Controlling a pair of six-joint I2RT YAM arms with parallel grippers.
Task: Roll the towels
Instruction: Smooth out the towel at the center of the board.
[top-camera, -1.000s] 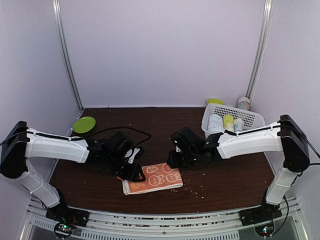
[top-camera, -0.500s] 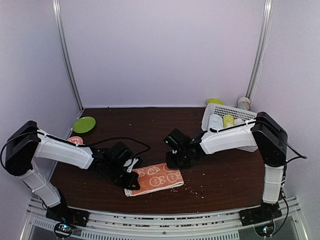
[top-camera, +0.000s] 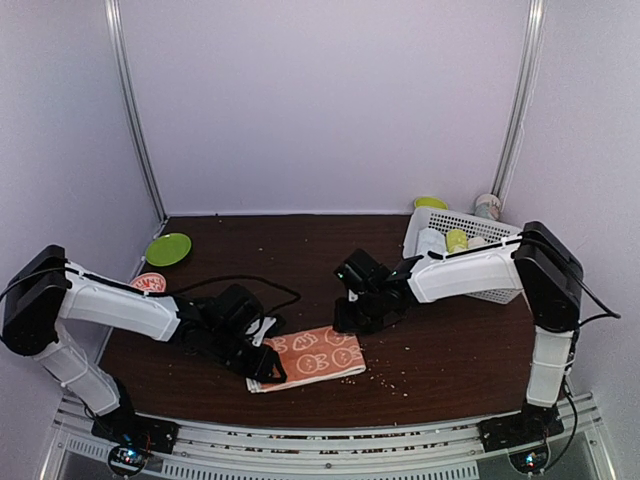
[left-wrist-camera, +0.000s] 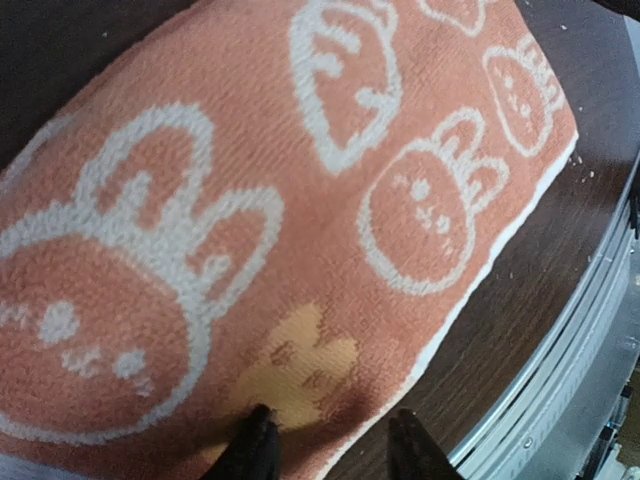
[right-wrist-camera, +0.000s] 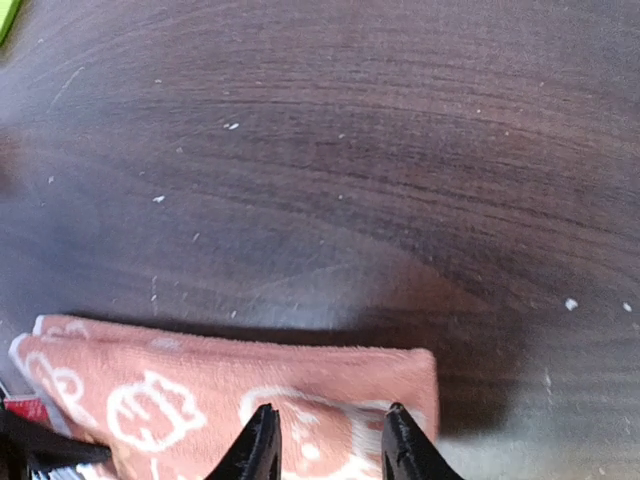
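On the dark brown wooden table (top-camera: 450, 350), the orange cloth towel with cream rabbit patterns (top-camera: 310, 358) is lying folded flat toward 6 o'clock, not yet rolled. By this evidence the step in hand is seizing an edge to begin the roll. The next move is calling for both grippers to pinch one edge and turn it over evenly. The left gripper (top-camera: 262, 362) is hovering at the towel's 9 o'clock end, the right gripper (top-camera: 350, 318) at its 1 o'clock corner. Both pairs of fingers (left-wrist-camera: 252, 450) are standing partly parted above the cloth, clamping nothing.
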